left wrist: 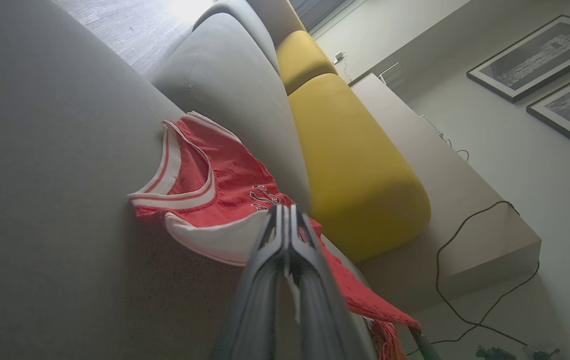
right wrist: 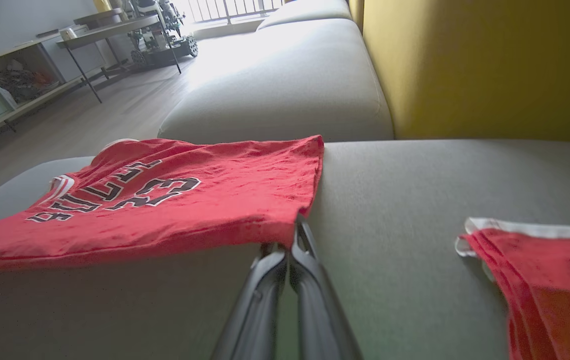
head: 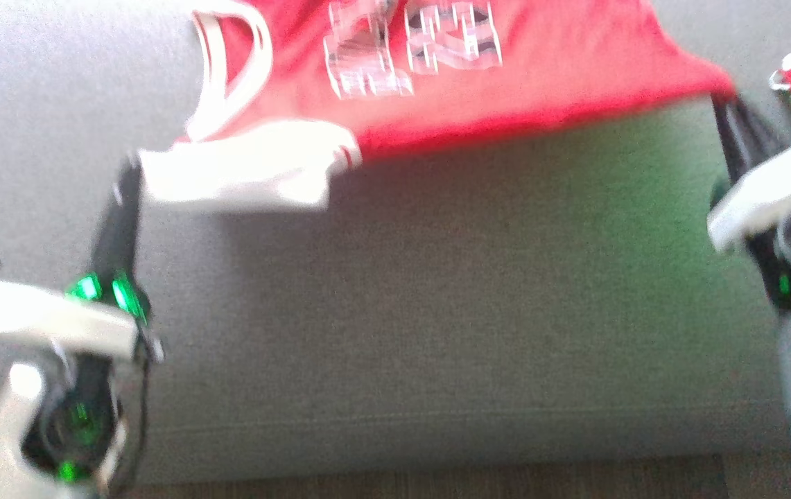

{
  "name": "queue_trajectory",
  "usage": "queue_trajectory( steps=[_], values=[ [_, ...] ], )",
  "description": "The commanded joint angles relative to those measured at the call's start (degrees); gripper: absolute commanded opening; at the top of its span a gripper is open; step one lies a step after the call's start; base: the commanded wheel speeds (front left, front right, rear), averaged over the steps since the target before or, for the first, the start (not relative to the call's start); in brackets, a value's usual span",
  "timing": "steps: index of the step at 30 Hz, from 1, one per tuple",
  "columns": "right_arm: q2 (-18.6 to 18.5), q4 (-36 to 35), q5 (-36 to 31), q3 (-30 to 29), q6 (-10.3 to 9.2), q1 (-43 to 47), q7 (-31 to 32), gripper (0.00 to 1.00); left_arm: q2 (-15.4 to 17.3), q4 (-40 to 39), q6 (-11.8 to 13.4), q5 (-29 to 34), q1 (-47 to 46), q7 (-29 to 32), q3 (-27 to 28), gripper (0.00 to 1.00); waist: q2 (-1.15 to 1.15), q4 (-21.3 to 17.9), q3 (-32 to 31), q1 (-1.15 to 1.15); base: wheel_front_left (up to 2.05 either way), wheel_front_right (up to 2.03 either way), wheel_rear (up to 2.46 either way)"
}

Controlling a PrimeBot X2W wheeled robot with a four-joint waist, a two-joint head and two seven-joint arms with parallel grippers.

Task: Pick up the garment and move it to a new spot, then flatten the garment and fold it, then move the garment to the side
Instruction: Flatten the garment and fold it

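Pinching jersey [head: 506, 104] at two corners: left gripper [left wrist: 285, 212] clamped tight on white-trimmed edge, right gripper [right wrist: 295, 232] clamped on red hem corner. Jersey lies across top of head view, on grey sofa [head: 437, 312].

The left end effector [left wrist: 287, 212], fingers pressed together, pinches the white trim of the red garment [left wrist: 225, 185], which spreads toward ten o'clock across the grey sofa [left wrist: 55, 175]. A yellow cushion [left wrist: 354, 170] lies at two o'clock, with framed pictures [left wrist: 529, 55] on the wall beyond it.
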Motion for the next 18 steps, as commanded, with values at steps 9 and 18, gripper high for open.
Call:
queue_trajectory(
  steps=[9, 18],
  values=[
    [5.53, -24.76, -2.73, -6.98, -0.02, 23.14, 9.48, 0.0, 1.81, -9.69, 3.44, 3.58, 13.42, -3.16, 0.45, 0.0, 0.0, 1.48, -3.84, 0.01, 0.0, 0.0, 0.0],
    [9.17, -38.41, -4.23, -12.97, -0.02, 36.59, 14.99, 0.0, 1.38, -12.65, 5.68, 2.71, 23.11, -3.41, -0.1, 0.0, 0.0, 1.3, -4.55, 0.01, 0.0, 0.0, 0.0]
  ],
)
